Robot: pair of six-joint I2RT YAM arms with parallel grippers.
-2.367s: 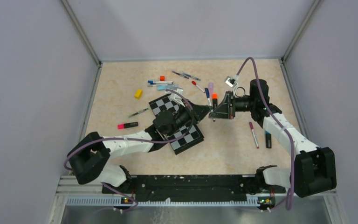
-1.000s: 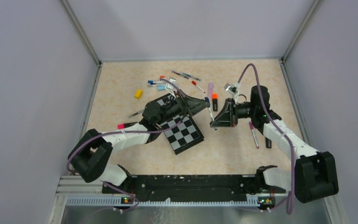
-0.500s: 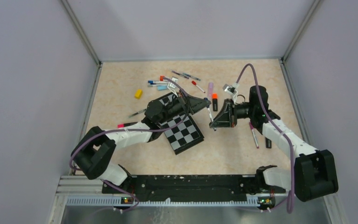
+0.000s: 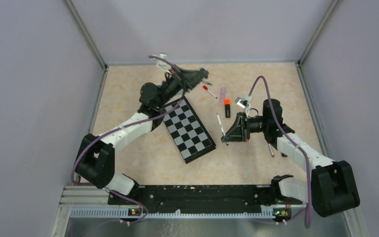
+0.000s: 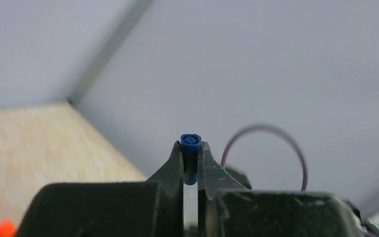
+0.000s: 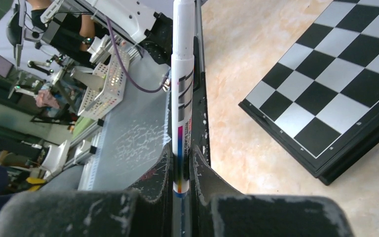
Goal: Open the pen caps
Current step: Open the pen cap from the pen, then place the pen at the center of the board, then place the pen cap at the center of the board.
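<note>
1. Your left gripper (image 4: 200, 75) is closed hard on a blue pen cap (image 5: 190, 141). The cap sits pinched between the two fingertips, and its round end pokes just past them.
2. Beyond that cap, your left wrist view shows the pale wall (image 5: 276, 59) and a loop of purple cable. The table (image 5: 34, 143) lies below the fingers and off to one side.
3. Your right gripper (image 6: 182, 150) is closed on a white pen (image 6: 183, 79). It clamps the barrel at the coloured band.
4. The barrel runs straight out past the fingertips and leaves the top of your right wrist view. The overhead view is too small to show whether its far end is bare.
5. The cap and the pen are well apart, each in its own gripper, with no contact between them.
6. A chessboard (image 4: 187, 129) lies flat on the table just beside your right gripper, on the side toward your left arm. Neither gripper touches it.
7. A red-capped pen (image 4: 208, 90), a lilac marker (image 4: 222, 92) and an orange-capped marker (image 4: 227, 106) lie on the table beyond your right gripper. They sit between it and your left gripper.
</note>
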